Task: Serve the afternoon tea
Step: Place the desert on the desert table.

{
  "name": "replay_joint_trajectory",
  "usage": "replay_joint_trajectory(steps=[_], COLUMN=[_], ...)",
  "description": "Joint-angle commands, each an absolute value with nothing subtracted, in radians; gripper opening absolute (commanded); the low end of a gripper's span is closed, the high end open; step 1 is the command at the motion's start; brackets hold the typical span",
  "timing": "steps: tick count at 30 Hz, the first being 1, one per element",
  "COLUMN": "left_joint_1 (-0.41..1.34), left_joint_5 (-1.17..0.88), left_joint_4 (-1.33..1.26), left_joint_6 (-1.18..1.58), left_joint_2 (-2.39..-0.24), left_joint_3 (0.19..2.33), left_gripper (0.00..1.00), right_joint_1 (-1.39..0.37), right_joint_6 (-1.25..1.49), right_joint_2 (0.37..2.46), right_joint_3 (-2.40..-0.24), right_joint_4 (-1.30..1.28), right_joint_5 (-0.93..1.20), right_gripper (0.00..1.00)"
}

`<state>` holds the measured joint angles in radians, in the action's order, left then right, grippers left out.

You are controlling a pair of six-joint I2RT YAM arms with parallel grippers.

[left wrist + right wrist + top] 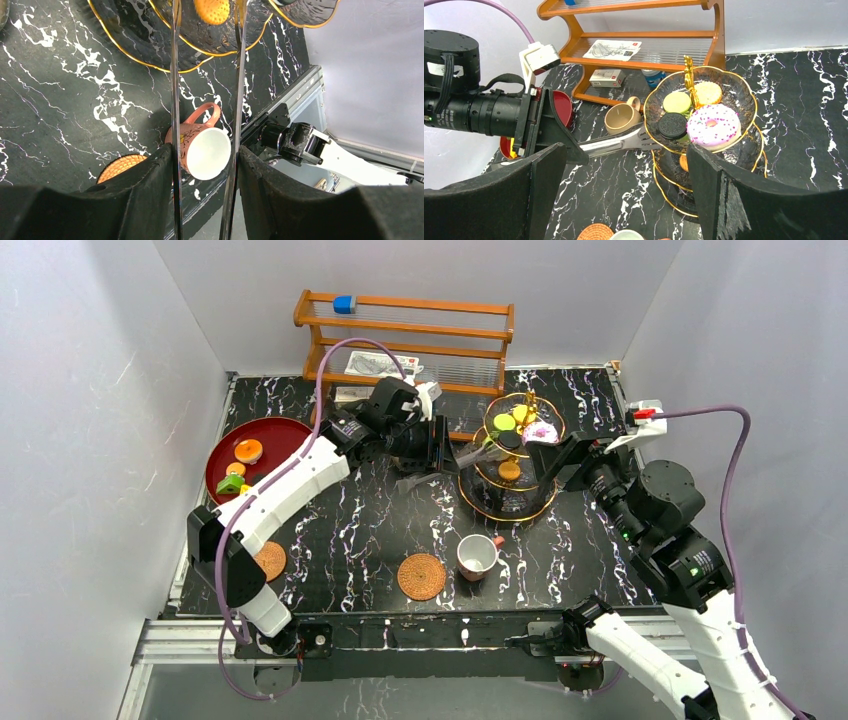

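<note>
Left pincer (205,155) clamped on tongs (174,75), tips by orange pastry (212,10) on stand (500,510); ease squeeze slow, w/o nudging rim. Right pincer (626,150) apart.

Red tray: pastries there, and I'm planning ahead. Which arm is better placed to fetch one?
Left, likely: left gripper holds the tongs and the red tray sits nearer it; right gripper is empty.

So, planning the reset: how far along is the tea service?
Done: four pastries top the gold-rimmed tiered glass stand, an orange pastry lower. In hand: the left gripper holds metal tongs at the stand. Remaining: sweets on the round red tray; white red-handled cup beside, not on, its woven coaster.
</note>
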<state>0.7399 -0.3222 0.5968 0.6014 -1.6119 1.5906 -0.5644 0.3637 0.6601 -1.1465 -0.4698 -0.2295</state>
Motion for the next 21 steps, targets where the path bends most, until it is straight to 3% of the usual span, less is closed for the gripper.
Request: replay_joint_trajectory(steps=[1, 21], left_joint_1=[0.745, 0.743], left_joint_5=[-0.319, 0.015], left_joint_4=[0.63, 0.692], left_joint_6=[0.574, 0.552], left_joint_2=[-1.601, -1.454], left_joint_3=[1.658, 1.582], left_gripper=[0.45, 0.41], right_joint_1=[-0.569, -0.568], right_joint_6=[0.358, 0.404], right_joint_2=[0.645, 0.643], right_joint_3=[-1.175, -1.14], right_joint_4=[-0.414, -0.419], right_joint_5=[-0.228, -0.176], right_gripper=[0.99, 0.98])
